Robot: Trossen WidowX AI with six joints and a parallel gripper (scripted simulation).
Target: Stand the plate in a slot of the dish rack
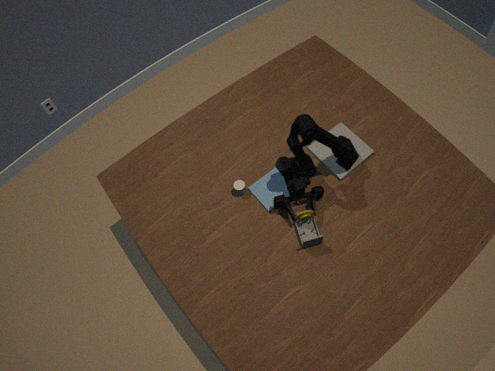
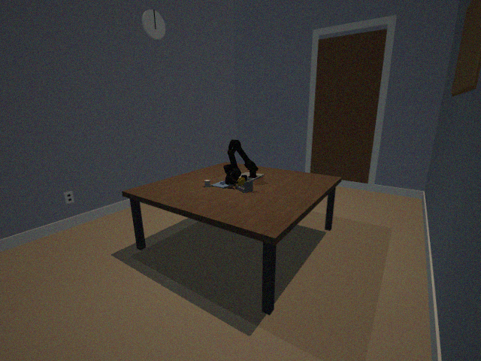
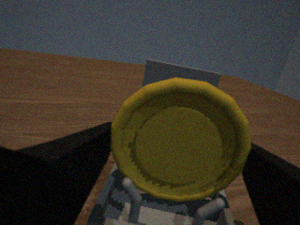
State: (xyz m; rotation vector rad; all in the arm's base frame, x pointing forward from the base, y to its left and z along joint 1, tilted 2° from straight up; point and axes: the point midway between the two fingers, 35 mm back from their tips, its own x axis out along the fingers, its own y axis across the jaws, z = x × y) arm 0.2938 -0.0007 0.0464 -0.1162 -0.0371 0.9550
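The yellow plate [image 1: 305, 215] [image 2: 241, 180] [image 3: 180, 142] is held steeply tilted, near upright, over the near end of the dish rack. My gripper [image 1: 304, 216] [image 3: 176, 139] is shut on the plate, with one finger at each side of its rim. The grey dish rack [image 1: 315, 240] [image 2: 247, 187] [image 3: 180, 72] stands on the table, with a raised wall at its far end. Two of its rails show just below the plate in the wrist view. The plate hides the middle of the rack there, and I cannot tell whether its lower edge is between rails.
A blue square mat [image 1: 261, 190] [image 2: 220, 184] lies beside the rack, under part of the arm. A small white cup-like object [image 1: 239, 185] [image 2: 207, 183] stands beyond the mat. The arm's base is on a pale square board [image 1: 340, 129]. All are on the wooden table [image 1: 247, 279] [image 2: 186, 198].
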